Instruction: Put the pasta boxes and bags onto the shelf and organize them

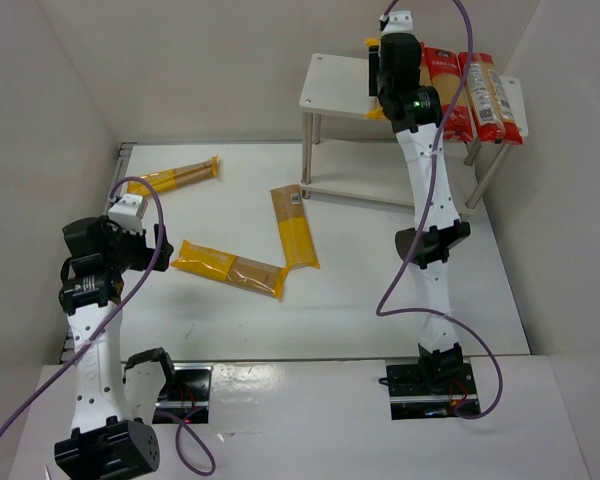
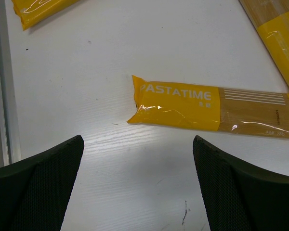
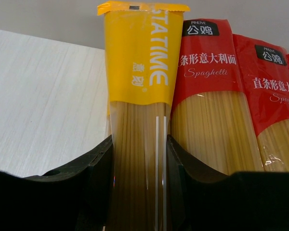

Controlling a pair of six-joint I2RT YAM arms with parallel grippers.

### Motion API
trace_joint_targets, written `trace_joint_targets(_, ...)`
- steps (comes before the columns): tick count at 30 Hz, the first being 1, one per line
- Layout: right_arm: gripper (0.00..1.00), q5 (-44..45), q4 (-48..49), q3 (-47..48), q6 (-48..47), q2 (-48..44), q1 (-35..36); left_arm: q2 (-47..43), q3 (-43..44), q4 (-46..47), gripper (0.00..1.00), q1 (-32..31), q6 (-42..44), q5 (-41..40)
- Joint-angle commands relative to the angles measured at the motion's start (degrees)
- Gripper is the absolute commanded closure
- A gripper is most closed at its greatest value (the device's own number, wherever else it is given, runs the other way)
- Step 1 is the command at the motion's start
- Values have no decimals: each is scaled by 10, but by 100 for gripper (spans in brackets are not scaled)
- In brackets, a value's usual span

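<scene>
right gripper pinches a yellow packet over the shelf, just beside red packets, open board to its left; left gripper hangs spread above a loose packet on the table.

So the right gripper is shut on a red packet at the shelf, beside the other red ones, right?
Not quite: the packet in the right gripper is yellow, not red. The right wrist view shows it gripped at the shelf, beside the red packets.

Right gripper clamped; left gripper spread
</scene>
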Motion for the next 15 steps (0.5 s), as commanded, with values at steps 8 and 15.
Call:
trace_joint_targets(8, 100, 100, -4, -25, 3, -64, -47, -1, 12, 14, 1, 2, 12, 21)
trace_joint_targets(15, 100, 106, -5, -25, 8, -69, -54, -1, 12, 14, 1, 2, 12, 21)
